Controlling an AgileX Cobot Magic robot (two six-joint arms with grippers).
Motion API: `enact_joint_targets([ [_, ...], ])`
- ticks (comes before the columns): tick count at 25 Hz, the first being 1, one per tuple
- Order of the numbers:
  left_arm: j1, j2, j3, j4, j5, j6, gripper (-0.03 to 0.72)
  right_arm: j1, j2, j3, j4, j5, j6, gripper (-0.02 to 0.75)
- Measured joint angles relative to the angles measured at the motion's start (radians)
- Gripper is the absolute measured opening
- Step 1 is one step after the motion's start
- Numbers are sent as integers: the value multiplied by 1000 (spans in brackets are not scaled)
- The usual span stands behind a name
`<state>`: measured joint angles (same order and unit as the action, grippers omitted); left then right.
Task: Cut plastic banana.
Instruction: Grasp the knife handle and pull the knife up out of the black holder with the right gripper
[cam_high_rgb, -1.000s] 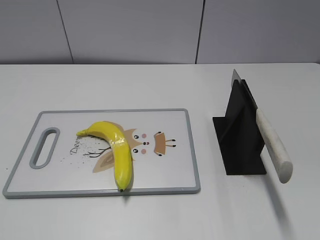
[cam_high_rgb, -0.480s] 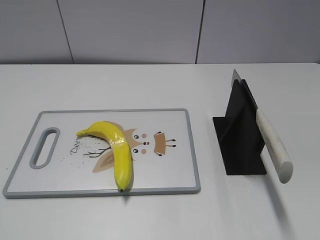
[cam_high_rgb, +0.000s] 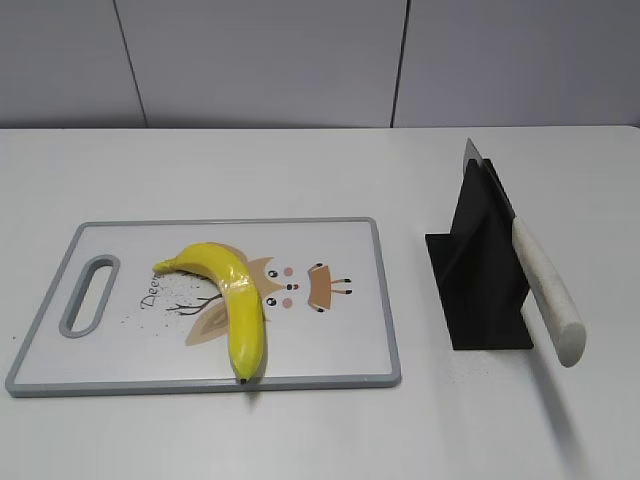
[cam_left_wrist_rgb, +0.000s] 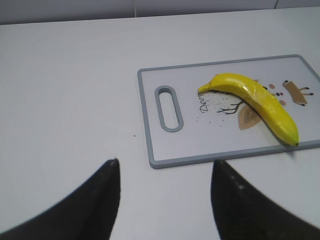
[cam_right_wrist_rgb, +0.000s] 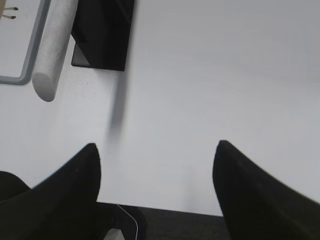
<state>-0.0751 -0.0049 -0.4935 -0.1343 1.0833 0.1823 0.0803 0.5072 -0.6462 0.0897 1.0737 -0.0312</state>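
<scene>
left end effector (cam_left_wrist_rgb: 165, 200) gapes, tips cropped, short of plastic banana (cam_left_wrist_rgb: 257, 100).

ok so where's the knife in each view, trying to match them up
Exterior view: the knife leans in the black stand at right, pale handle pointing toward the camera.
Left wrist view: not in it; only the banana on the cutting board.
Right wrist view: its pale handle shows top left, beside the stand.
Shared landmark: the cutting board's grey rim, in all three views.
</scene>
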Motion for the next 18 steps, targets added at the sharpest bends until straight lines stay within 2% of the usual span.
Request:
enact_joint_targets([
  [3, 0, 0, 0, 0, 1, 0, 562, 7, 87, -29, 4, 4, 0, 558],
  [5, 0, 0, 0, 0, 1, 0, 562, 40, 142, -48, 2, 3, 9, 558],
  [10, 0, 0, 0, 0, 1, 0, 562, 216, 281, -120, -55, -10, 149, 558],
  [18, 0, 0, 0, 0, 1, 0, 562, 438, 532, -285, -74, -3, 324, 558],
])
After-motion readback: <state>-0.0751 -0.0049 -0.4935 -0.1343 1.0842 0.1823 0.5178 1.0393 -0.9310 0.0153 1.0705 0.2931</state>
